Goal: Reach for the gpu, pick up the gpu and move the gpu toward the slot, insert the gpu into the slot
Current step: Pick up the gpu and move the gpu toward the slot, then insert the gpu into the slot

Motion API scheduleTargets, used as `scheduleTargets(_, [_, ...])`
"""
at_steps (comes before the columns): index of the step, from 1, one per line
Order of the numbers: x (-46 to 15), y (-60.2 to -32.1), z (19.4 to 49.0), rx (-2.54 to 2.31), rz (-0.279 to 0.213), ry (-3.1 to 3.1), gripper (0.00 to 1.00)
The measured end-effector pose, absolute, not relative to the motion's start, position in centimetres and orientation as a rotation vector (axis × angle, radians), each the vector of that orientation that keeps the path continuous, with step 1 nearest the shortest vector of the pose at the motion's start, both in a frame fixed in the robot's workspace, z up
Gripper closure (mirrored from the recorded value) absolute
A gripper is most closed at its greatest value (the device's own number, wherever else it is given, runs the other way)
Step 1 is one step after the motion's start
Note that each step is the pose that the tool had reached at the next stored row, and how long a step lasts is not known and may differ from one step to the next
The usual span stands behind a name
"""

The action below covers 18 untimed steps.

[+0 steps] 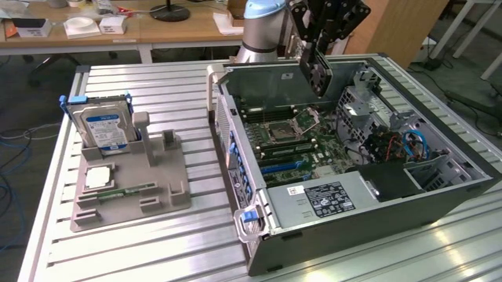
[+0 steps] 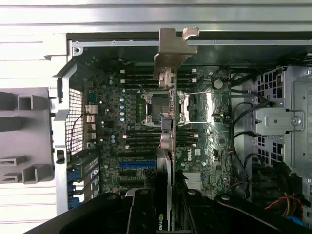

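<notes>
The gpu (image 1: 318, 73), a thin dark rectangular circuit card with a pale metal bracket (image 2: 173, 48) at its end, hangs on edge in the upper centre of the exterior view. It is pinched between the fingers of the black gripper (image 1: 312, 54). Its long axis appears to lie roughly level below the fingers, over the open grey computer case (image 1: 377, 211), above the green motherboard (image 1: 314, 150). The blue slots (image 1: 281, 167) lie lower in the frame.

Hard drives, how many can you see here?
1. The hard drive stands upright in the gray holder at the exterior view's left, outside the computer case; others may be hidden inside the case.
</notes>
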<state>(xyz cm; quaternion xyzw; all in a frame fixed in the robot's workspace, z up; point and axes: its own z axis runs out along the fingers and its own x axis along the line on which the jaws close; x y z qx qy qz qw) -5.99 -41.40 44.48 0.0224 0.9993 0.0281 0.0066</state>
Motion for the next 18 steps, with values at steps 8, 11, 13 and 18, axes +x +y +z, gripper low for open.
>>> scheduleTargets(8, [-5.97,-41.39,44.48,0.070,0.088,3.126,0.74])
scheduleTargets(11, [-5.97,-41.39,44.48,0.070,0.088,3.126,0.74])
scheduleTargets(13, [-5.97,-41.39,44.48,0.070,0.088,3.126,0.74])
scheduleTargets(18, [-5.98,-41.39,44.48,0.056,0.088,3.127,0.74])
